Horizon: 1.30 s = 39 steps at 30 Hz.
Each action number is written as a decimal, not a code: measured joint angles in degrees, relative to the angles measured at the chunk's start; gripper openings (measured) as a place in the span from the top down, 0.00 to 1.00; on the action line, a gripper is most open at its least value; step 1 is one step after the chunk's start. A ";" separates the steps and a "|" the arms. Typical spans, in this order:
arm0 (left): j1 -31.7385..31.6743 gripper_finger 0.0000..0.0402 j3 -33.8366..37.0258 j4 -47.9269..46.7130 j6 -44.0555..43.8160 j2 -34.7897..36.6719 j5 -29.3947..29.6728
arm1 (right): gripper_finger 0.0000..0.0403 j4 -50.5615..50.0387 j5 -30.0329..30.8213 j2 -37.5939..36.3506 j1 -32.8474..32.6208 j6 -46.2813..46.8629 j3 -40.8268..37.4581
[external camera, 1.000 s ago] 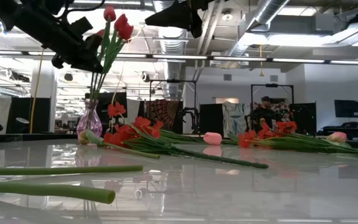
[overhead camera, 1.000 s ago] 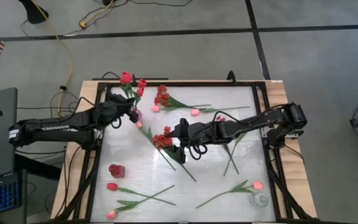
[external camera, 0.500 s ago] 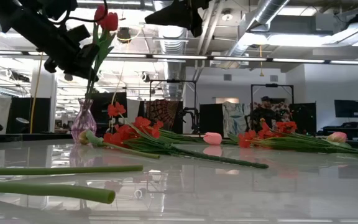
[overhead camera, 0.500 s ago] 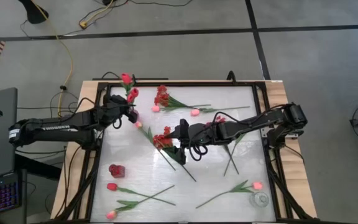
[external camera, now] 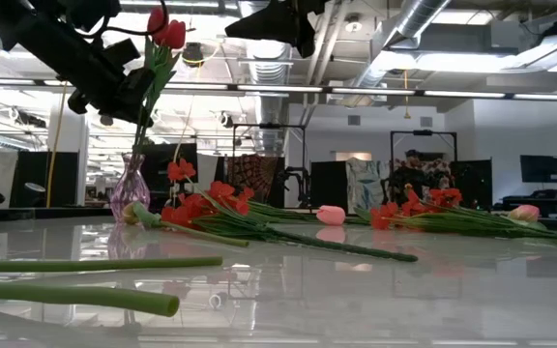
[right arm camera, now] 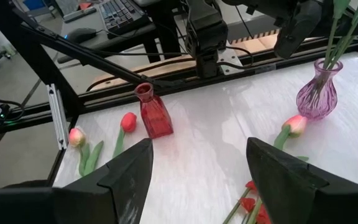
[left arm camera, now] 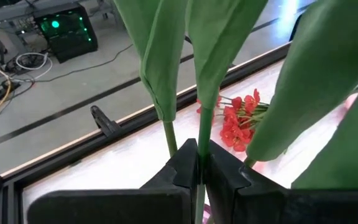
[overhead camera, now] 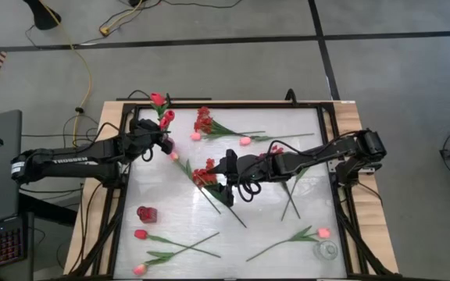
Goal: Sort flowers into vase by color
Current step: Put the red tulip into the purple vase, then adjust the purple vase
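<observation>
My left gripper [overhead camera: 159,140] [left arm camera: 201,155] is shut on green tulip stems above the purple glass vase [external camera: 130,188] at the table's far left. The red tulip heads [external camera: 167,32] [overhead camera: 161,108] rise above it, and the stems' lower ends stand in the vase. My right gripper [overhead camera: 223,173] [right arm camera: 197,180] hangs open in the air at mid-table, beside a spray of small red blossoms [overhead camera: 204,176] lying on the table. More flowers lie flat: another red spray [overhead camera: 204,121], pink tulips [overhead camera: 244,141] [overhead camera: 323,232], and red and pink tulips [overhead camera: 141,233] near the near edge. My left gripper pinches a thin green stem [left arm camera: 202,134] between its two fingers, below the leaves, with a second stem [left arm camera: 168,134] beside it. It comes at the stems slanting down from the table's left, across them. The stems stand nearly upright, lower ends inside the purple vase's neck [external camera: 133,155].
A red glass vase [overhead camera: 146,212] [right arm camera: 153,112] stands near the left edge. A clear glass vase [overhead camera: 328,250] stands in the near right corner. A dark metal frame [overhead camera: 225,106] rims the table. Loose stems [external camera: 95,263] lie near the near edge.
My left gripper has moved a little down and toward the table's left, staying shut. The tulips have swung from a lean to the right into a more upright stand in the purple vase, which shifted slightly left. For the last half second nothing has moved.
</observation>
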State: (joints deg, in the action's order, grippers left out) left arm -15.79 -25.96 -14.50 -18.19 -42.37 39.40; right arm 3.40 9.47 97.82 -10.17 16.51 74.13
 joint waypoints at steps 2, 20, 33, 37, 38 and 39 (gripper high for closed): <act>0.00 0.93 0.00 0.00 0.51 0.00 0.02 | 0.29 0.00 0.00 0.00 0.00 0.00 0.00; 0.00 0.55 -2.07 -5.87 5.99 0.45 -5.13 | 0.29 0.00 0.00 0.00 0.09 0.02 0.00; 0.00 0.56 -5.57 -10.32 10.02 9.25 -14.92 | 0.29 0.04 0.00 0.00 0.09 0.09 0.00; 0.00 0.56 -6.33 -12.67 9.94 12.32 -20.60 | 0.29 0.22 0.00 0.00 0.09 0.21 0.00; 0.01 0.56 -6.36 -13.21 9.61 13.05 -21.51 | 0.29 0.22 0.00 0.00 0.09 0.46 0.00; 0.02 0.56 -6.36 -13.73 9.28 13.74 -21.65 | 0.29 0.22 0.00 0.00 0.09 0.68 0.00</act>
State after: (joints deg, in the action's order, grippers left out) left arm -15.77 -32.32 -28.24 -8.91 -28.63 17.74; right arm 3.62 9.47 97.82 -10.09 17.19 74.13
